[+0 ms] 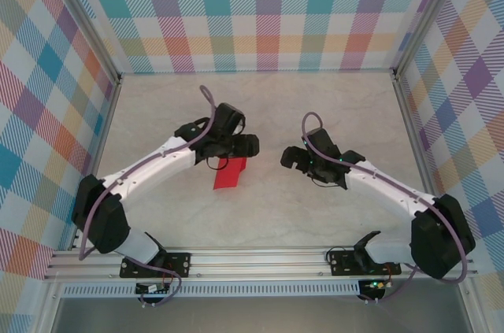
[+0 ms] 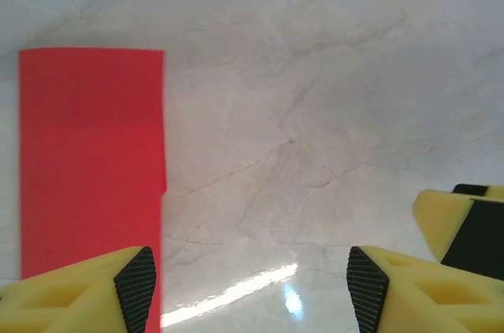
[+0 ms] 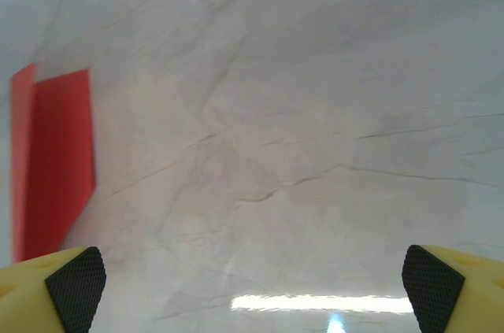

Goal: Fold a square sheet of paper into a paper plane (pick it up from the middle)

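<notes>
Top external view shows the bright red paper sheet (image 1: 230, 173), part-folded narrow, a flap standing up, on the marble worktop (image 1: 260, 215) beside the open left claw (image 1: 249, 144), right claw (image 1: 293, 157) open too; likely next: grip an edge for another crease.

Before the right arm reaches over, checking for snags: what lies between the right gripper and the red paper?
Bare table and the left gripper's fingers between right gripper and red paper, in the top view.

High rear overhead view; two close downward wrist views, seemingly sharing the red paper (image 2: 90, 160).
</notes>
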